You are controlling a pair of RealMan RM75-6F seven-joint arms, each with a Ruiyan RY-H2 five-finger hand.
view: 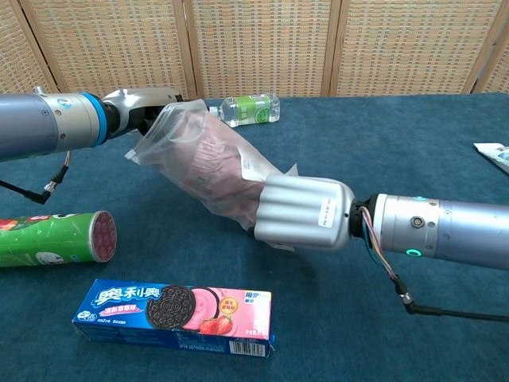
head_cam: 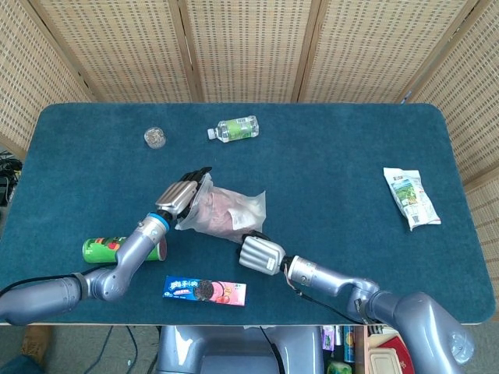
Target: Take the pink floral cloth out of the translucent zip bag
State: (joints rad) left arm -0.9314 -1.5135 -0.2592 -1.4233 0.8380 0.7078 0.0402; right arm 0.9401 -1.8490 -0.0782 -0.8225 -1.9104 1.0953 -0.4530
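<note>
Bag: I see the translucent zip bag (view: 208, 163) lifted between both hands, the pink floral cloth (view: 213, 161) inside it.
Head view: water bottle (head_cam: 236, 128) and small jar (head_cam: 155, 138) beyond the bag; snack pouch (head_cam: 411, 197) well right of it.
Both views: cookie box (view: 176, 314) print, green can (view: 52, 238) end.
Hidden: right hand's fingertips, behind its knuckles.
Left hand (view: 147, 107): fingers closed, gripping the bag's upper end.
Right hand (view: 302, 212): fist-like, curled on the bag's lower end.

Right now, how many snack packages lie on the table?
3: a green chip can at the left, an Oreo box near the front edge, a green-white pouch at the right.
</note>
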